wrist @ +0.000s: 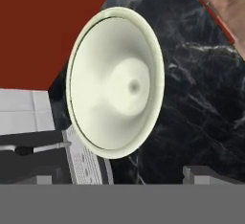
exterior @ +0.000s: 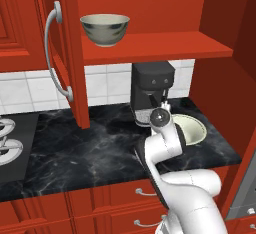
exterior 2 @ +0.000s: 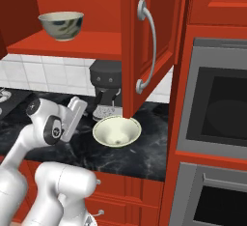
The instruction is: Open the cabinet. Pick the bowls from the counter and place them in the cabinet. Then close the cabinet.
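Observation:
The cabinet stands open, both doors swung out, with its long silver handles showing. On its red shelf sits the deeper cream bowl with dark bluish marks. The wider, shallower bowl with a cream rim rests on the black marble counter, in front of the coffee machine. My gripper is open, its fingers set wide apart, and hovers just short of this bowl with nothing held. In the right base view my hand hangs to the left of the bowl.
A black coffee machine stands against the tiled wall right behind the shallow bowl. The right cabinet door hangs over the bowl's far side. A stove lies at the left, a wall oven at the right, red drawers below.

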Robot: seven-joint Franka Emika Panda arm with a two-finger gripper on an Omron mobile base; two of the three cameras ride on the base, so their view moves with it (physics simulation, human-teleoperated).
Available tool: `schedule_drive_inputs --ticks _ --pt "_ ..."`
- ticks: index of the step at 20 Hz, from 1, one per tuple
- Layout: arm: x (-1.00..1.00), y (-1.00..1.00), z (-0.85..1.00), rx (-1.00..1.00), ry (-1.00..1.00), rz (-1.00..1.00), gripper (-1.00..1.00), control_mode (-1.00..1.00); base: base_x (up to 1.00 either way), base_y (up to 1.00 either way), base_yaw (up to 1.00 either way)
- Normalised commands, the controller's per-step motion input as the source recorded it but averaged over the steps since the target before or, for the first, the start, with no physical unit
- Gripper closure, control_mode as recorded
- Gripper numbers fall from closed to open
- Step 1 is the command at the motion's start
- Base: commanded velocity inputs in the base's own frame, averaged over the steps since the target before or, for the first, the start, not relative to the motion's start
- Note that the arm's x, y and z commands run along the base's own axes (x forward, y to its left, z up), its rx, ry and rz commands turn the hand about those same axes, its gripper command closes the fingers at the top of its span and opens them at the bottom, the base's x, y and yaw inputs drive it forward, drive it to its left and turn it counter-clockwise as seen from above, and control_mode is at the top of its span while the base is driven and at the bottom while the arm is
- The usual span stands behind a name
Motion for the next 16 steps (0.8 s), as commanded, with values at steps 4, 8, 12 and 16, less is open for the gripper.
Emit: schedule_drive_inputs --ticks 4,8,12,16 --pt "0.22 -0.1 -0.24 0.06 0.0 0.0 -1.0 -1.0 0.0 0.0 0.0" --pt "0.2 -0.1 -0.27 0.06 0.01 -0.03 -1.0 -1.0 0.0 0.0 0.0" --pt "0.14 -0.05 -0.32 0.01 0.02 -0.08 -1.0 -1.0 0.0 0.0 0.0" --pt "0.01 0.0 -0.29 0.0 0.0 -0.16 -1.0 -1.0 0.0 0.0 0.0"
